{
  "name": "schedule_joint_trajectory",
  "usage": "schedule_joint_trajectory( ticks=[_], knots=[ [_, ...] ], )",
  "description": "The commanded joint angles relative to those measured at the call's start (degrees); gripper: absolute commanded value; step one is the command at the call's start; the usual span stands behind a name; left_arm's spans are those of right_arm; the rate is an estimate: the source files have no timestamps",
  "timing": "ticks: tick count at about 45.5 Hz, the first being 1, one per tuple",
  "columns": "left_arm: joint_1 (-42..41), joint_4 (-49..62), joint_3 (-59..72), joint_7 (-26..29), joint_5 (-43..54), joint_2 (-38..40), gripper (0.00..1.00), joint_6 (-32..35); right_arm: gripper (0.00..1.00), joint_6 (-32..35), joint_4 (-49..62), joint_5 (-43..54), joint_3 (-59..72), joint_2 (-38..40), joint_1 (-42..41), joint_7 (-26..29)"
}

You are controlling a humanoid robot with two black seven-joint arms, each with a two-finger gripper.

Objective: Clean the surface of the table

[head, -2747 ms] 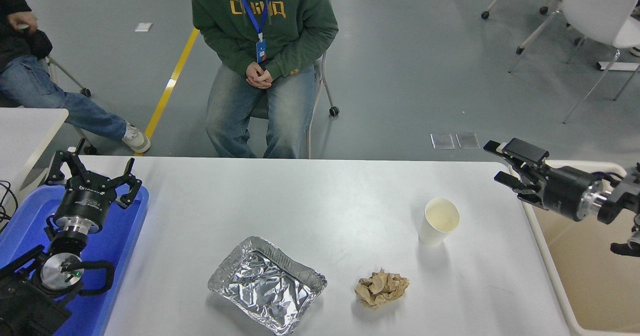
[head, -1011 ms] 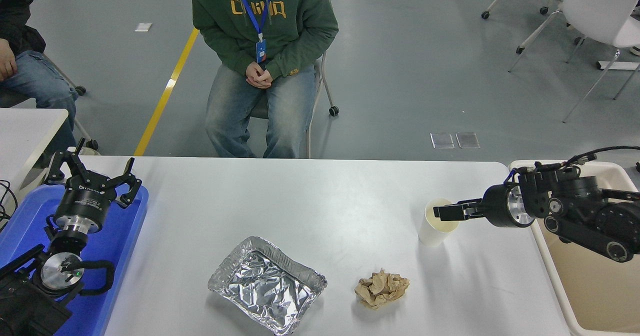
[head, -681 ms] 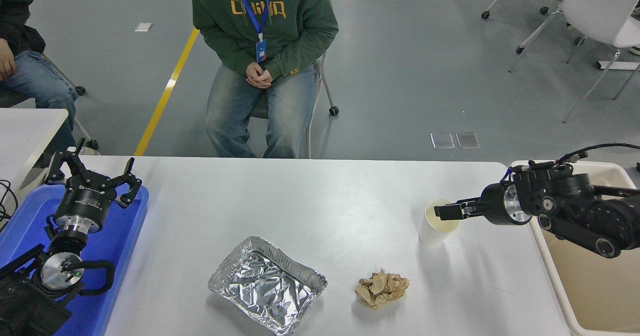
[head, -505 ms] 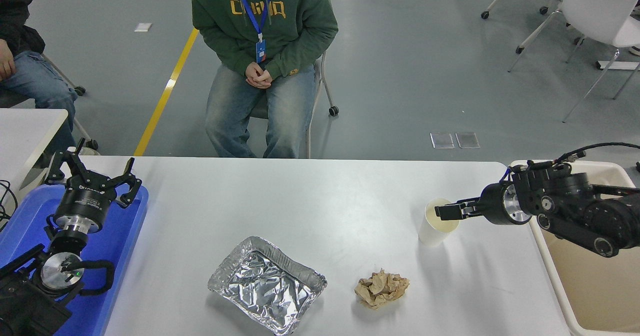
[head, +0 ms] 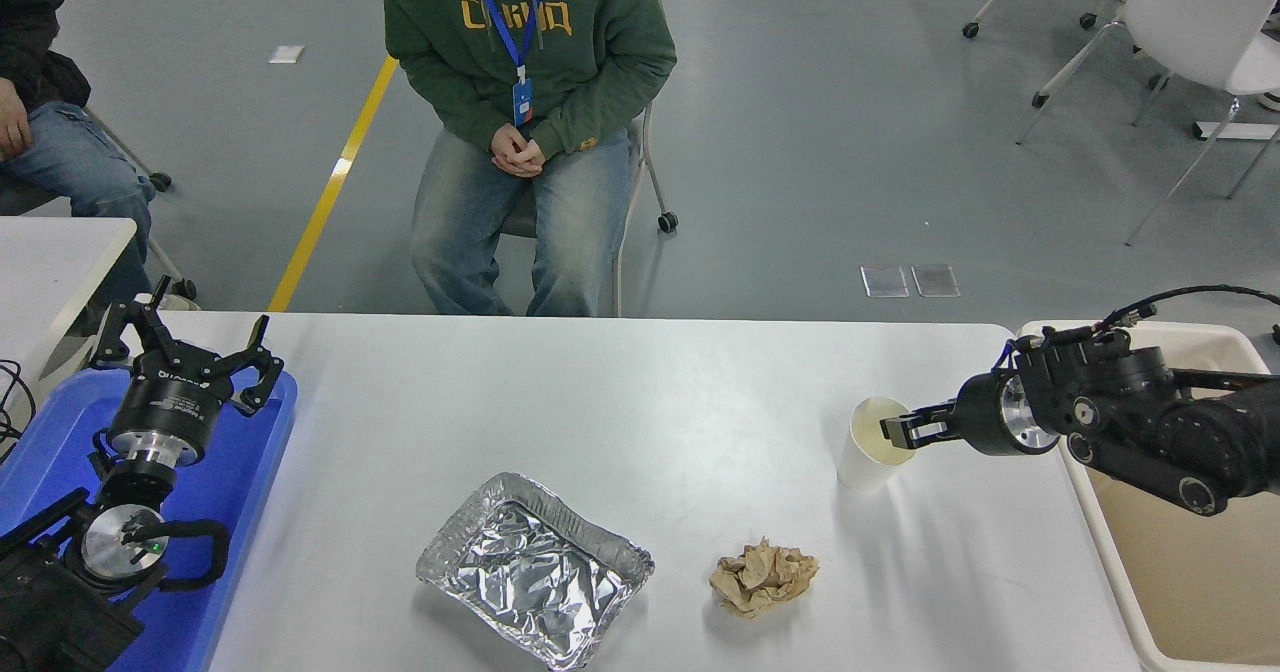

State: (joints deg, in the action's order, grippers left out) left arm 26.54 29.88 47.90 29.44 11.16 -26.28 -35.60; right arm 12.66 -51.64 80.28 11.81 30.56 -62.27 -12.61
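The table surface [head: 620, 392] is a wide white-grey top that carries three loose items. A white paper cup [head: 862, 462] stands upright at the right. My right gripper [head: 898, 431] reaches in from the right edge and sits on the cup's right rim, one finger inside the mouth and one against the outer wall, shut on it. A crumpled brown paper ball [head: 763, 577] lies in front of the cup. A crinkled foil tray [head: 535, 567] sits near the front middle. My left gripper [head: 185, 352] is parked open at the lower left.
A blue plastic tray [head: 240, 492] lies under the left arm. A beige bin [head: 1100, 552] stands off the table's right end. A person in a green hoodie [head: 525, 72] sits at the far side, another person [head: 40, 142] at the far left beside a small white table [head: 50, 252].
My right arm swung down and left from above the bin to the cup's rim. In the last half second its fingers drew together on the rim. The cup and left arm have not moved.
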Motion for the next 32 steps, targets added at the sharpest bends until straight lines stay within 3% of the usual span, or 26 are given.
schedule_joint_trajectory(
  ticks=[1, 32],
  knots=[
    [0.0, 0.0, 0.0, 0.0, 0.0, 0.0, 1.00, 0.0, 0.00, 0.0, 0.0, 0.2, 0.5, 0.0, -0.7, 0.0],
    [0.0, 0.0, 0.0, 0.0, 0.0, 0.0, 1.00, 0.0, 0.00, -0.1, -3.3, -5.0, 2.7, 3.2, -5.9, -4.1]
  ],
)
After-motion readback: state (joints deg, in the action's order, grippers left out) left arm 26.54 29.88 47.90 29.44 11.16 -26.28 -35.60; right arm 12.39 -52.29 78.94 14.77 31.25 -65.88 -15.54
